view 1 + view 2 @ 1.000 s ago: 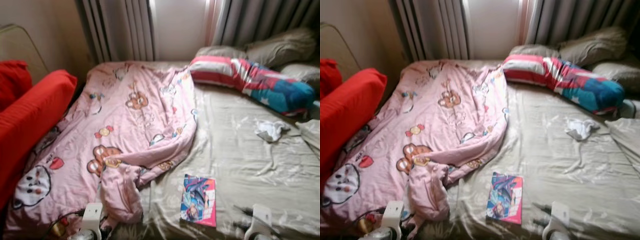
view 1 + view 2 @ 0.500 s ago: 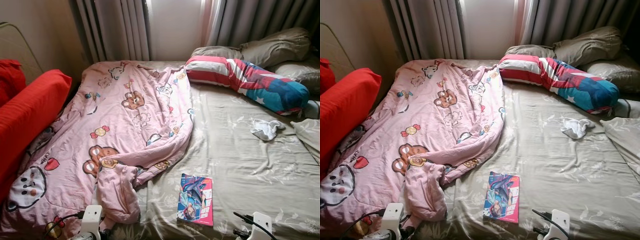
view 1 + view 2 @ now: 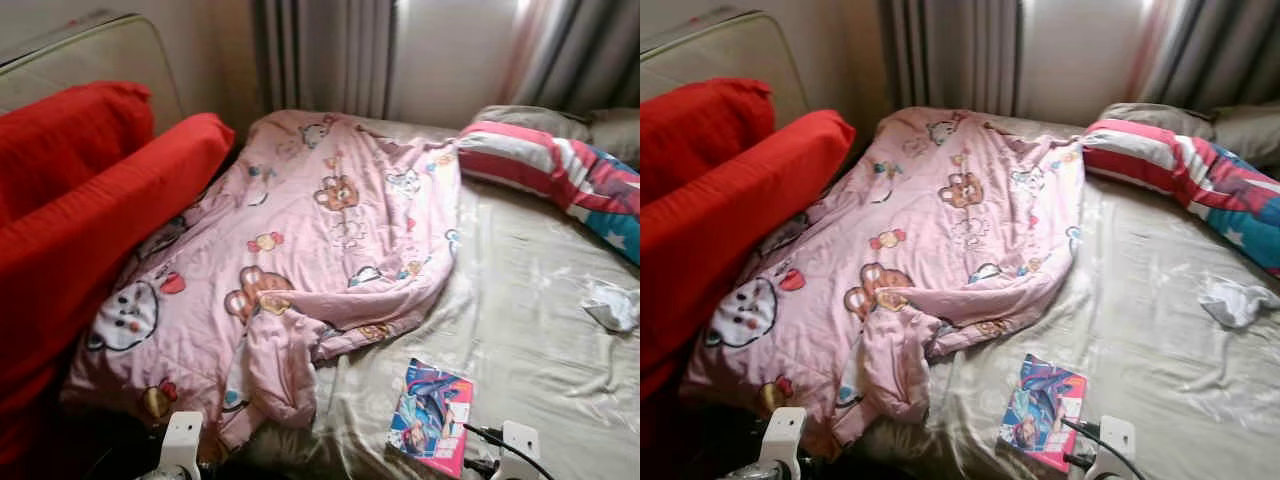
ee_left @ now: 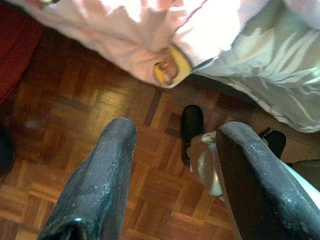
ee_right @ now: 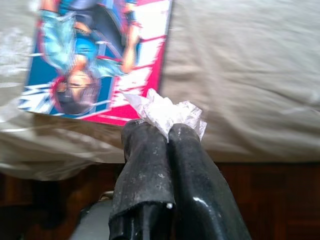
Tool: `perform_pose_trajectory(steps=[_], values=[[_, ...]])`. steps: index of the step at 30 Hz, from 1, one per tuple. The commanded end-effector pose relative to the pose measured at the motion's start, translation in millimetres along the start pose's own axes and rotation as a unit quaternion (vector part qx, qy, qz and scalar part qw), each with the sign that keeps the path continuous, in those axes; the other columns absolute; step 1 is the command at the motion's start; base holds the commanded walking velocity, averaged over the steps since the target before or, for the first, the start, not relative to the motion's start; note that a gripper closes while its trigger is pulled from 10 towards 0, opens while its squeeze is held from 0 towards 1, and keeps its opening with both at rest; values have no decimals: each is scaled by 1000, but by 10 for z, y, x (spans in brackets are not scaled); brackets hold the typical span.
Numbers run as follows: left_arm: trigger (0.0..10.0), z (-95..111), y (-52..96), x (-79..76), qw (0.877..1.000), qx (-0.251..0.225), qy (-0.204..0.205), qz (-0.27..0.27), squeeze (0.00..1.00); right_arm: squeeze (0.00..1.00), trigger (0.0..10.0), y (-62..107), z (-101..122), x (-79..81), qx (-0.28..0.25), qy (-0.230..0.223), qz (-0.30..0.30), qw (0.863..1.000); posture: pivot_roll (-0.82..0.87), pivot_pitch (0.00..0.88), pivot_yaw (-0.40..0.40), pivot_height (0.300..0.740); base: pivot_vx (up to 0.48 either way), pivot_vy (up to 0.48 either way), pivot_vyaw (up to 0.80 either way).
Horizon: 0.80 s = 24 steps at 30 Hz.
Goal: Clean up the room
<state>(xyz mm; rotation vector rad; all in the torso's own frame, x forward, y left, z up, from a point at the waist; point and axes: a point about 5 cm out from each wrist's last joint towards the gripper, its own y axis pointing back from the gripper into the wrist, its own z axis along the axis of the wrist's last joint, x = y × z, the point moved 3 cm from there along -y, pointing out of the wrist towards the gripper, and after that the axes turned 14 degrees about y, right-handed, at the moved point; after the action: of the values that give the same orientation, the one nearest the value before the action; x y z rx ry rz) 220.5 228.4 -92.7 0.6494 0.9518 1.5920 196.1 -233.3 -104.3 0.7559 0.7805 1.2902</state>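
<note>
Head views, bed: a pink cartoon blanket [image 3: 300, 250] is lying crumpled over the left half of the bed [image 3: 530, 300]; a comic book [image 3: 432, 416] is resting near the foot edge, and a white crumpled cloth [image 3: 1234, 301] is lying well apart, on the right.
Head views, other things: red cushions [image 3: 90, 210] are leaning beside the bed; a striped pillow [image 3: 1190, 180] is lying at the head.
Left wrist view: the left end effector [image 4: 172, 165] is hanging open and empty above the parquet floor [image 4: 75, 125], just beside the blanket's hanging edge.
Right wrist view: the right end effector [image 5: 162, 131] is closed on a crumpled tissue [image 5: 162, 111], just beside the comic book.
Step in hand: probably carrying the tissue to a bin; keeping the fingers pressed firmly is wise, because the tissue is light.
Writing: none readable; the comic cover is showing only a drawn figure.
</note>
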Motion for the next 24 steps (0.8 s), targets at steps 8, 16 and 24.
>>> perform_pose_trajectory(steps=[8, 16, 24], values=[[10000, -28, -1, -10, 1000, 8, -16, -1, 0, 0, 10000, 4, -5, -44, 3, 2, -4, 1000, -106, 0, -9, 740, 0, 0, 800], [10000, -27, -1, -11, 1000, 8, -19, -2, 0, 0, 10000, 4, -6, -41, 3, 3, -3, 1000, -106, 0, -10, 740, 0, 0, 800], [10000, -24, -2, -14, 1000, 8, -21, -2, 0, 0, 10000, 4, -2, -38, 2, 3, 0, 1000, -105, 0, -10, 740, 0, 0, 800]])
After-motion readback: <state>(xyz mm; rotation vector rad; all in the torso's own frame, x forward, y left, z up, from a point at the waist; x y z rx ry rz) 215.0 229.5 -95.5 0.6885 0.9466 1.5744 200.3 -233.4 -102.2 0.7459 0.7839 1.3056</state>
